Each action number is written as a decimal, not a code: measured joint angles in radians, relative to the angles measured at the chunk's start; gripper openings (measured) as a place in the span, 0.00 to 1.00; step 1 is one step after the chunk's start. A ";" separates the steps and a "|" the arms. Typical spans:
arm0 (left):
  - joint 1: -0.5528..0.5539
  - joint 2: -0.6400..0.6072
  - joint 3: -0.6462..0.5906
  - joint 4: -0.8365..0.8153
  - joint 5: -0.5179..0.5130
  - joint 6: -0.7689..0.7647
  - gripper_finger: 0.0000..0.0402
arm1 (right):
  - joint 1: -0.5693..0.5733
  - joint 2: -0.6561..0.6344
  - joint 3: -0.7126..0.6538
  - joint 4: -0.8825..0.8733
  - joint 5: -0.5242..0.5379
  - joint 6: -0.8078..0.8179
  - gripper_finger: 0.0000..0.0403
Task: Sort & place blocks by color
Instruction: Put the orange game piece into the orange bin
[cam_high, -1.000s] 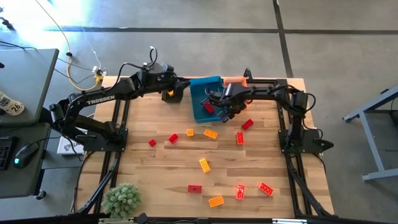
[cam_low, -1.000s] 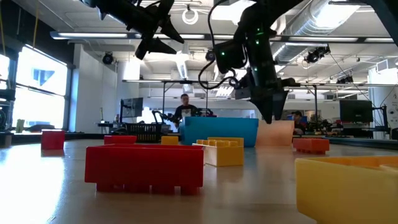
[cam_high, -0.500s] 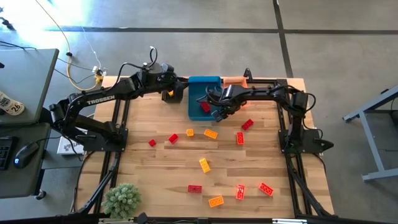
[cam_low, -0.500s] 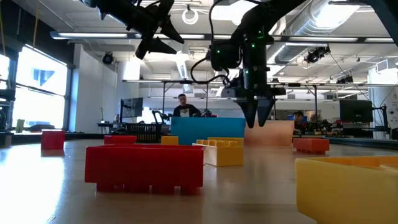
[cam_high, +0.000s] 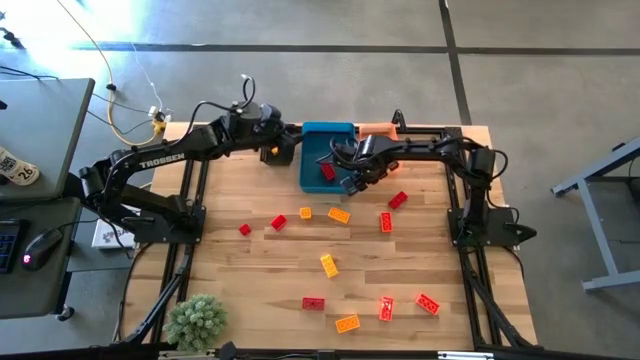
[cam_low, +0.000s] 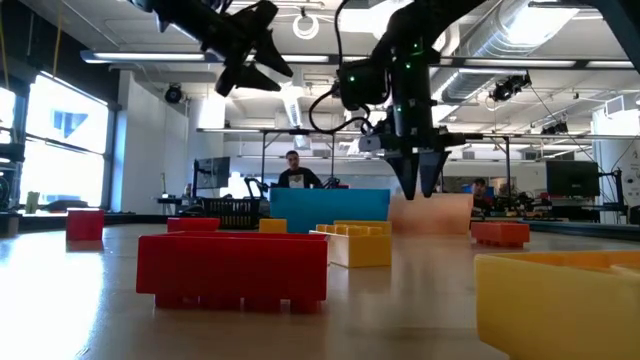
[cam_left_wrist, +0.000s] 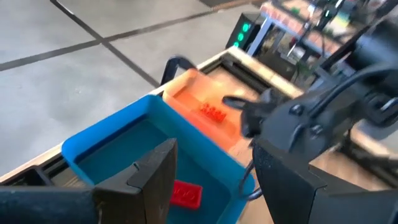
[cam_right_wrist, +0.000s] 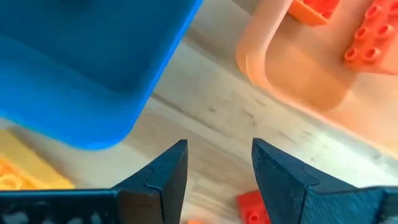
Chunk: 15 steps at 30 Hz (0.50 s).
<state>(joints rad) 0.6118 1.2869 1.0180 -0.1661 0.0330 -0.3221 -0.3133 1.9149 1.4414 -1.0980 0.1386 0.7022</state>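
The blue bin (cam_high: 315, 150) stands at the table's far edge with one red block (cam_high: 328, 172) inside it. An orange bin (cam_high: 378, 128) sits to its right and holds red blocks (cam_right_wrist: 367, 34). Several red, orange and yellow blocks lie loose on the wood, among them a red one (cam_high: 398, 200), an orange one (cam_high: 339, 214) and a yellow one (cam_high: 329, 265). My right gripper (cam_high: 350, 183) (cam_right_wrist: 214, 168) hangs open, fingers down, just off the blue bin's near right corner (cam_right_wrist: 99, 134). My left gripper (cam_high: 283, 140) (cam_left_wrist: 211, 171) is open, raised beside the blue bin's left side.
A black bin (cam_low: 232, 208) stands left of the blue one, under my left arm. A small green plant (cam_high: 196, 320) sits at the near left corner. Big red (cam_low: 232, 270) and yellow (cam_low: 560, 300) blocks lie close to the low camera. A person (cam_low: 293, 172) stands behind the table.
My right gripper has moved toward the table's left, near the blue bin's right side. The blue bin has slid a little toward the left and turned squarer to the table edge. The red block has stayed inside it.
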 joint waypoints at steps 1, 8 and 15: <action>0.000 0.000 0.000 -0.013 0.000 0.011 0.50 | 0.007 -0.005 0.003 -0.004 0.000 0.005 0.41; 0.000 0.000 0.000 -0.070 0.000 0.022 0.50 | 0.064 -0.032 0.005 -0.009 -0.055 0.067 0.41; 0.000 0.000 0.000 -0.088 0.017 0.039 0.50 | 0.128 -0.032 0.005 -0.009 -0.157 0.130 0.41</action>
<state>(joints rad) 0.6117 1.2869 1.0176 -0.2539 0.0499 -0.2833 -0.1855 1.8828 1.4464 -1.1069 -0.0182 0.8319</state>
